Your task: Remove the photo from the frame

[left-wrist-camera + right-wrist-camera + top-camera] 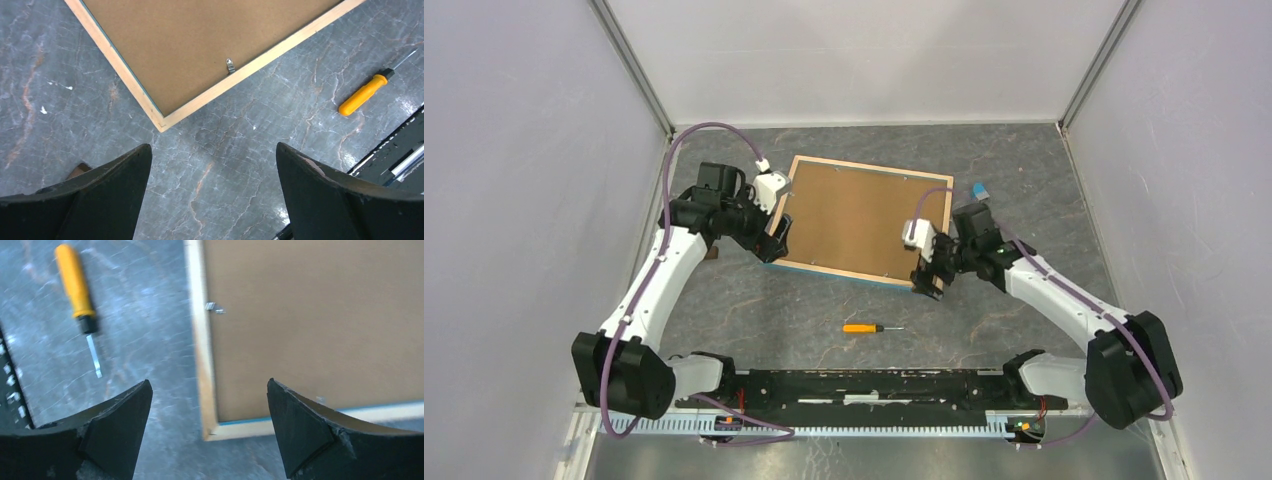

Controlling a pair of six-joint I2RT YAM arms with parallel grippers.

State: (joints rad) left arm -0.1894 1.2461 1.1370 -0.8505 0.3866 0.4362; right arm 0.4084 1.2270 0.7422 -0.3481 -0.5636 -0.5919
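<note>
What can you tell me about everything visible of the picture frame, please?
The frame lies flat, back up, on the grey table, slightly askew. Its back is brown fibreboard edged in light wood, with a thin blue rim at the sides. Small metal tabs sit by the edging. The open left gripper and right gripper hang at its near corners, gripping nothing.

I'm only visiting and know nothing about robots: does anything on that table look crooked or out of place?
The frame lies face down, brown back up, skewed to the edges of the table. An orange screwdriver lies loose on the table, nearer the arms. Nothing looks broken or spilled.
</note>
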